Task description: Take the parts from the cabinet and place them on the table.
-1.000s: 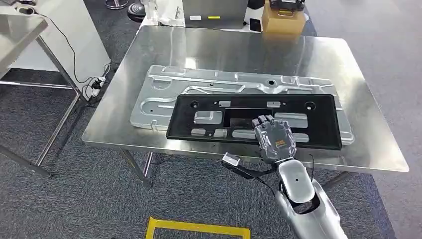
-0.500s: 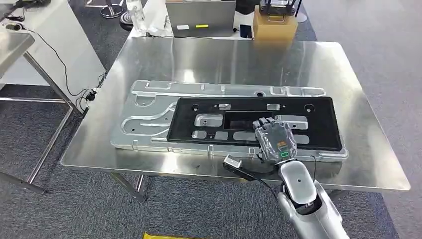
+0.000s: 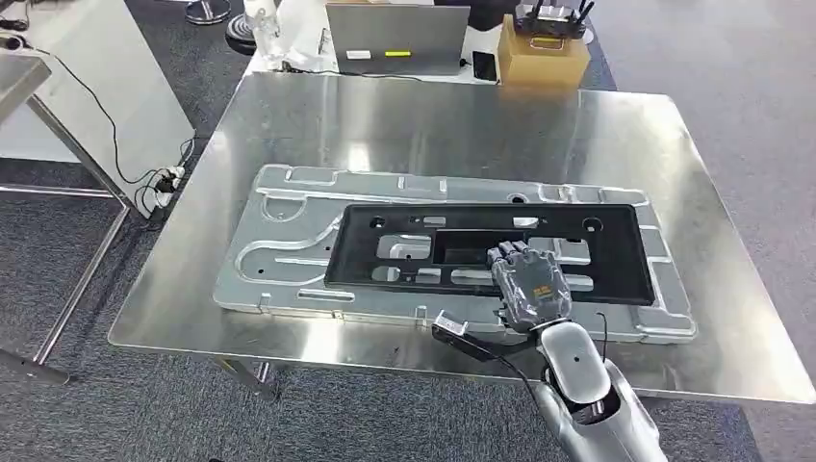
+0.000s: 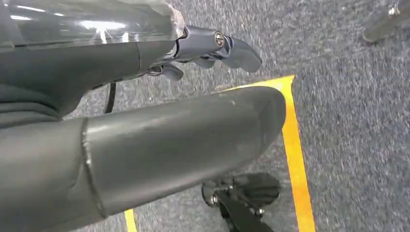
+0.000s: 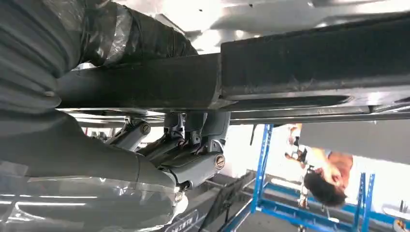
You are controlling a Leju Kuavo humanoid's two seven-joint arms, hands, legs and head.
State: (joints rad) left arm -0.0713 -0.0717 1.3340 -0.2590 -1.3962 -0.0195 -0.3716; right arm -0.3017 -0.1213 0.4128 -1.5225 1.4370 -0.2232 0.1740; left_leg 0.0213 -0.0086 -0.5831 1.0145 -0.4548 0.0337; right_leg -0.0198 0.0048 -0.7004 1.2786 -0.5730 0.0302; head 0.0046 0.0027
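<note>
Steel table [image 3: 289,125] on grey carpet. A black rectangular frame part [image 3: 616,252], with cut-outs, is held above a silver stamped panel [image 3: 289,241]. Right hand [image 3: 527,279] grasps the frame's near edge; the right wrist view shows fingers [image 5: 193,159] curled over it. Left hand [image 4: 212,46] hangs over the carpet, loosely curled, holding nothing. Bare tabletop lies beyond the right hand.

A black plastic panel [image 3: 491,250] is held above a silver stamped metal sheet [image 3: 289,250] on a shiny steel table [image 3: 433,115] above grey carpet [image 3: 87,404].
</note>
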